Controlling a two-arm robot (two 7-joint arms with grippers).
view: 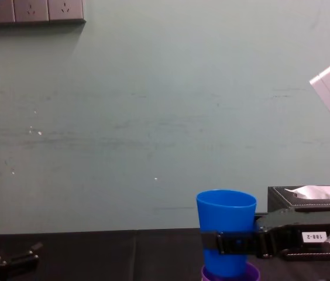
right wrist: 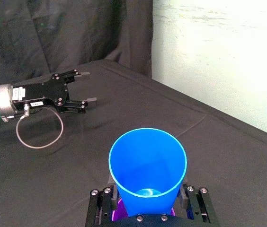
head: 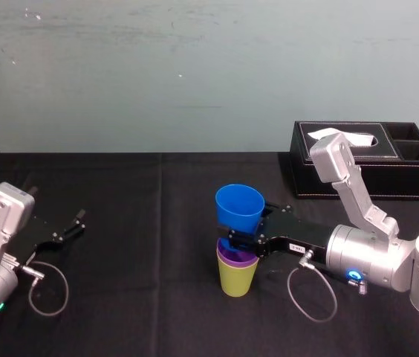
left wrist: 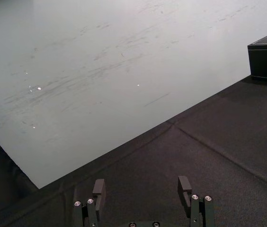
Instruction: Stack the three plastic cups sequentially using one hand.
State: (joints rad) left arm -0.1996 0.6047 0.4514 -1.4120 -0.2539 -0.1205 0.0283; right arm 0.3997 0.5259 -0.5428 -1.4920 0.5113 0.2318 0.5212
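Tool (head: 241, 236) partly behind blue cup (head: 239, 204)

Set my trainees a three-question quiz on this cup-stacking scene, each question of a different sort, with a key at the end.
1. True or false: the left gripper holds the blue cup.
2. Which cup sits nested in the yellow-green cup? A. the blue one. B. the purple cup. C. none.
3. Fill in: the right gripper holds its cup directly ____ the other two cups.

Key
1. False: the right gripper grips it; the left gripper is open at the left of the table.
2. B.
3. above.
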